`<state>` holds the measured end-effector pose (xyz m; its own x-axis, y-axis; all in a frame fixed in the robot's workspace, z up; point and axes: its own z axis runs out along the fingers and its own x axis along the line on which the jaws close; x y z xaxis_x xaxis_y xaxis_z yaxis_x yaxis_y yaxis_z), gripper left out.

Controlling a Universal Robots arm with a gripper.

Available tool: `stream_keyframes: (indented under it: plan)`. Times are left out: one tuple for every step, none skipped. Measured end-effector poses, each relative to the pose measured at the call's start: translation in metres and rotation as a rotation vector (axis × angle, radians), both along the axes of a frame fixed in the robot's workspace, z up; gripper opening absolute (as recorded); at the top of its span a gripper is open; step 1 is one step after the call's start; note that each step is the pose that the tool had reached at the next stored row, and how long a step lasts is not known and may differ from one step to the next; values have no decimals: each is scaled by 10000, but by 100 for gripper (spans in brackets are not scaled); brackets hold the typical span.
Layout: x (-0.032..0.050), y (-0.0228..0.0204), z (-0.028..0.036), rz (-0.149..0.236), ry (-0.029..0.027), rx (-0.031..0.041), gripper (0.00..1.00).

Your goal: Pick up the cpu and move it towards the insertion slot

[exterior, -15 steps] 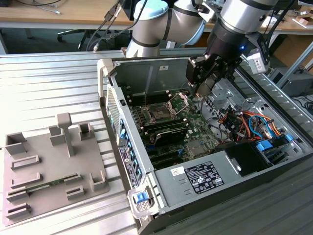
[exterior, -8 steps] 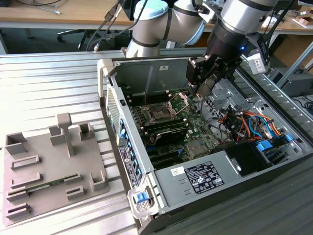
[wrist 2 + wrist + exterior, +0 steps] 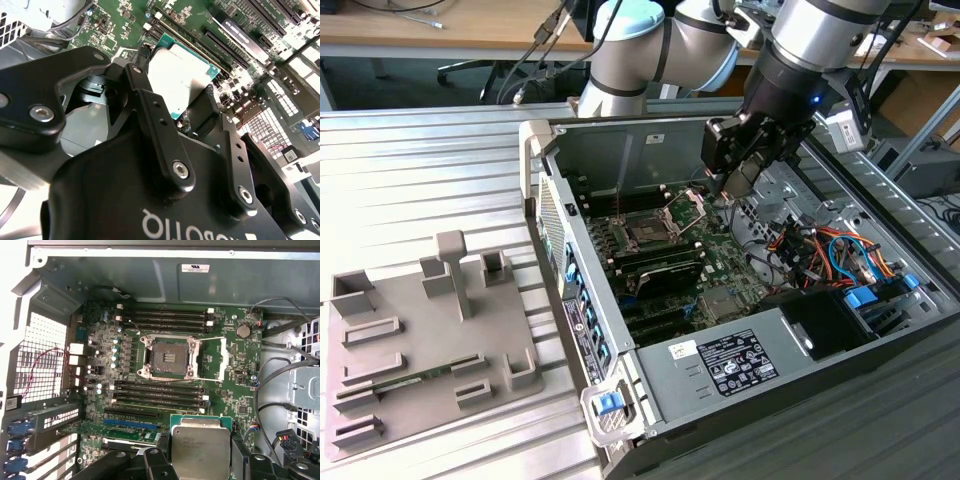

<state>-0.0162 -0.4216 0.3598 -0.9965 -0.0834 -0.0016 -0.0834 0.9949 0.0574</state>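
Lab benches behind, ribbed metal table [image 3: 430,160] underneath, open PC case [image 3: 650,140] lying on its side with the green motherboard [image 3: 100,365] exposed.

Gripper [image 3: 200,460] is inside the case, above the board. Fingers [image 3: 150,107] are closed onto the cpu [image 3: 201,447], pinching it by opposite edges, so the gap is one chip-width; silver lid faces the first wrist camera, green rim showing past the fingertips.

Insertion slot [image 3: 168,357] sits ahead of the fingertips, well apart from the chip, with the long black memory slots [image 3: 157,390] between them. Load plate [image 3: 223,354] looks hinged open beside the socket (bare contact field showing), though I can't be sure from this angle.

Grey plastic tray [image 3: 420,350] stays out on the table, well away from the fingers.

Risks, my read:
- Edge grip on a thin flat part, so a bump against the case wall or cables [image 3: 800,245] could twist it in the pinch.
- Any tilt or rotation offset at the socket risks bent contacts.
- Open plate or lever could catch a finger.
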Motion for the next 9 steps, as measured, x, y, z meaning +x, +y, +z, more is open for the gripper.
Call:
stream_keyframes:
  plan:
    - [1, 0, -1, 0, 0, 0, 55]
    - [2, 0, -2, 0, 0, -1, 55]
    - [3, 0, -4, 0, 0, 0, 55]
    - [5, 0, -5, 0, 0, 0, 55]
    - [6, 0, -6, 0, 1, 0, 55]
    - [7, 0, -8, 0, 0, -1, 55]
    - [9, 0, -9, 0, 0, 0, 55]
    - [10, 0, -10, 0, 0, 0, 55]
    - [12, 0, -12, 0, 0, 0, 55]
